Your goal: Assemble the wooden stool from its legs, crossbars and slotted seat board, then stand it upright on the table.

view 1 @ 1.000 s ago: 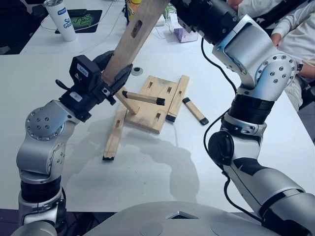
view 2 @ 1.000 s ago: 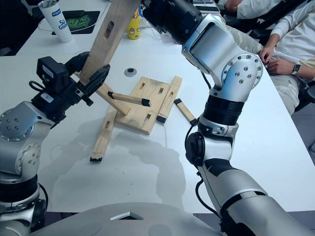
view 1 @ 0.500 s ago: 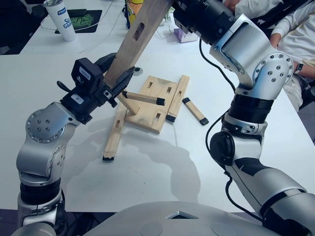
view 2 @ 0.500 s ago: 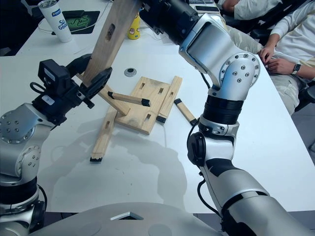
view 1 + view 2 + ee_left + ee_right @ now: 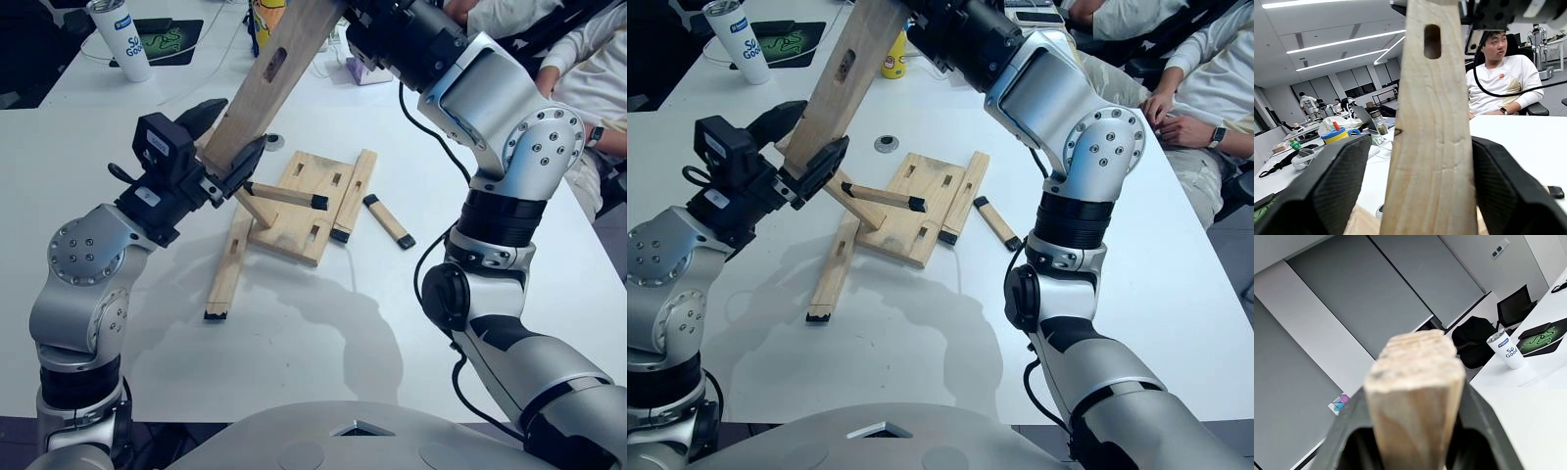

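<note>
Loosely bracketing the lower end of the raised leg (image 5: 266,83) with the left pincer (image 5: 233,129): spread enough to leave a gap at one pad, seemingly touching the wood at the other. Clamping the upper end of that same leg tight in the right pincer (image 5: 1411,396), high over the far side of the tabletop (image 5: 323,333), slanted, with its mortise slot (image 5: 275,61) turned toward the head camera.

Just below the left pincer, finding the seat board (image 5: 294,220) flat on the tabletop, with a leg standing up from its left part and a dark-tipped crossbar jutting out from that. Noting a third leg (image 5: 227,266) flat along the board's left edge, a fourth leg (image 5: 355,191) against its right edge, and a loose crossbar (image 5: 389,221) just apart to the right.

Judging the step as early: readying one leg for joining, with only one other leg and its crossbar standing in the board. Calls next for one firm hold on the leg, then lowering and turning it until a crossbar end lines up square with the slot. Risks jamming if pushed in tilted.
</note>
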`<state>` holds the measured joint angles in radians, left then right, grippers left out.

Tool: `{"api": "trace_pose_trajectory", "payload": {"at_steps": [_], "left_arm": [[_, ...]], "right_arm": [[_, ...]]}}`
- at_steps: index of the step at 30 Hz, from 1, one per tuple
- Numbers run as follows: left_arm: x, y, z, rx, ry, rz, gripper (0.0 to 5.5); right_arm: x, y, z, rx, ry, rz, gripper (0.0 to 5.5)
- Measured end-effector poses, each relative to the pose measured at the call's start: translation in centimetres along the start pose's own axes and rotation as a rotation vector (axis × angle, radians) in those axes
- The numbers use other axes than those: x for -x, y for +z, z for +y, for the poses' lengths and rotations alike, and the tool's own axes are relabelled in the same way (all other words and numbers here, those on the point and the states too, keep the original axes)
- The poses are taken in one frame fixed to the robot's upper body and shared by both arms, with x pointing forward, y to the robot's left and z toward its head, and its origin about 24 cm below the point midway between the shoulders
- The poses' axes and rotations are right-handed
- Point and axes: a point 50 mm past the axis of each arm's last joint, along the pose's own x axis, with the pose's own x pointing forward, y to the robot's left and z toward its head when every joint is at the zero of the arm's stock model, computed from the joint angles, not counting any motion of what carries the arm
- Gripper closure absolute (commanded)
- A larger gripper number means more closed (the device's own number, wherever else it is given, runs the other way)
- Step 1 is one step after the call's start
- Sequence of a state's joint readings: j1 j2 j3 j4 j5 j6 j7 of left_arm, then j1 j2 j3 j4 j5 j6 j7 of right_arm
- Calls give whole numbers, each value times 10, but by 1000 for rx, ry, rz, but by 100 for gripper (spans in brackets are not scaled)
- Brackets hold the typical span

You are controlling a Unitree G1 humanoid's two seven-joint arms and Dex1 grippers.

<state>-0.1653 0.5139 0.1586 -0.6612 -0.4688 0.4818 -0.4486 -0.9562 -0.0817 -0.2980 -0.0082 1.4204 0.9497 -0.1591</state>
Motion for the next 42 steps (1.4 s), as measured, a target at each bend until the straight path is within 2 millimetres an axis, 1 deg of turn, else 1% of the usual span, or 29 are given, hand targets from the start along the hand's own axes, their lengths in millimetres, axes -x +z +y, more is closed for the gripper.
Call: {"api": "trace_pose_trajectory", "payload": {"at_steps": [3, 6, 7, 9, 11, 13, 17, 20, 24, 27, 35, 40, 41, 42], "left_arm": [[-2, 7, 5, 54, 32, -52, 193], [0, 15, 19, 87, 135, -108, 193], [2, 15, 26, 109, 182, -114, 193], [5, 10, 34, 147, 234, -99, 193], [6, 8, 36, 169, 258, -82, 193], [5, 4, 34, 231, 264, -64, 193], [5, -9, 25, 352, 261, -1, 193], [7, -20, 17, 375, 251, 58, 193], [8, -30, 12, 363, 248, 124, 193], [9, -32, 12, 363, 254, 135, 228], [9, -37, 9, 394, 263, 152, 354], [8, -44, 8, 421, 278, 171, 418], [7, -45, 7, 427, 279, 173, 442], [6, -46, 7, 432, 286, 171, 444]], "right_arm": [[3, 7, -5, 9, -30, -38, 448], [10, 19, -15, 28, -86, -76, 448], [15, 27, -24, 34, -133, -120, 448], [23, 42, -36, 38, -208, -193, 448], [28, 53, -43, 48, -262, -252, 448], [30, 59, -48, 63, -304, -293, 448], [31, 61, -58, 76, -373, -319, 448], [32, 62, -61, 91, -404, -336, 448], [31, 61, -62, 96, -413, -338, 448], [30, 60, -62, 94, -412, -335, 448], [28, 58, -61, 101, -414, -334, 448], [27, 56, -62, 101, -414, -332, 448], [27, 56, -61, 102, -414, -331, 448], [27, 56, -61, 103, -413, -330, 448]]}}
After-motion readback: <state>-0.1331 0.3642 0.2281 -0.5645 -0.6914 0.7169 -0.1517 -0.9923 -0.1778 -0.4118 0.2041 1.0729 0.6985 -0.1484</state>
